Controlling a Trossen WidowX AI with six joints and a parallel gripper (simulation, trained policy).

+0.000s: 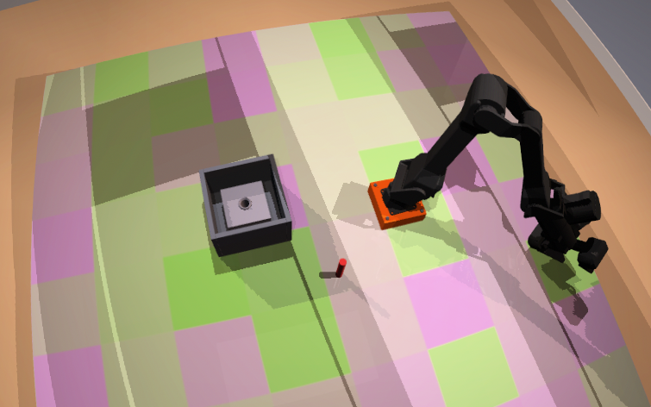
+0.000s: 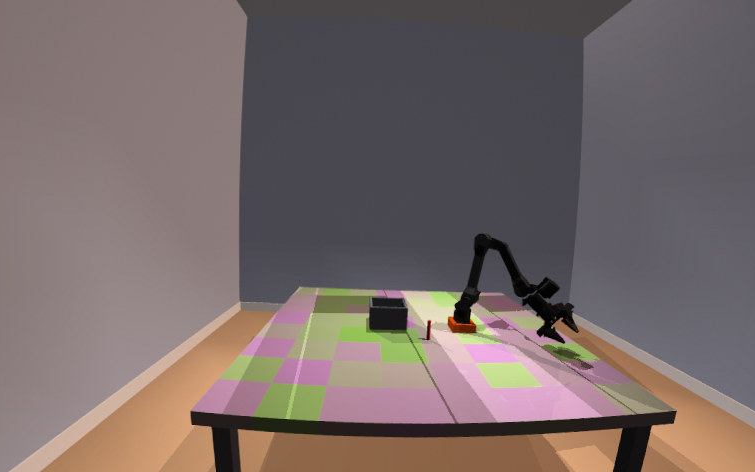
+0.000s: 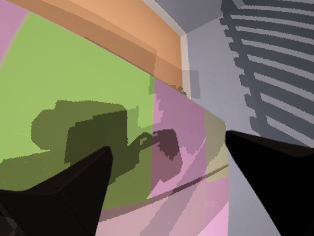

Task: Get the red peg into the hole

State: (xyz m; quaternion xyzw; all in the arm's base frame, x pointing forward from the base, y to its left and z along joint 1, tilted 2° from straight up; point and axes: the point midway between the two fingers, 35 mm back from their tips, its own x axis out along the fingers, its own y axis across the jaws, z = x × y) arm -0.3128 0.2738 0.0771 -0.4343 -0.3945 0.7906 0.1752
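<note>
The red peg (image 1: 341, 268) (image 2: 428, 330) stands upright on the table, between the box and the arm's base but nearer the front. The dark open box (image 1: 254, 243) (image 2: 387, 317) stands to its left. In the top view the pale plate (image 1: 234, 218) lies at the bottom of the box, with an empty round hole (image 1: 245, 203) near its middle. My gripper (image 1: 577, 266) (image 2: 570, 336) (image 3: 169, 145) is open and empty, above the table's right side, far to the right of the peg. Neither the peg nor the box shows in the wrist view.
The arm's orange base (image 1: 403, 222) (image 2: 462, 328) stands right of the box and behind the peg. The box's raised walls surround the plate. The table's right edge runs close beyond the gripper. The checkered tabletop (image 1: 211, 288) (image 2: 509, 375) carries broad shadows.
</note>
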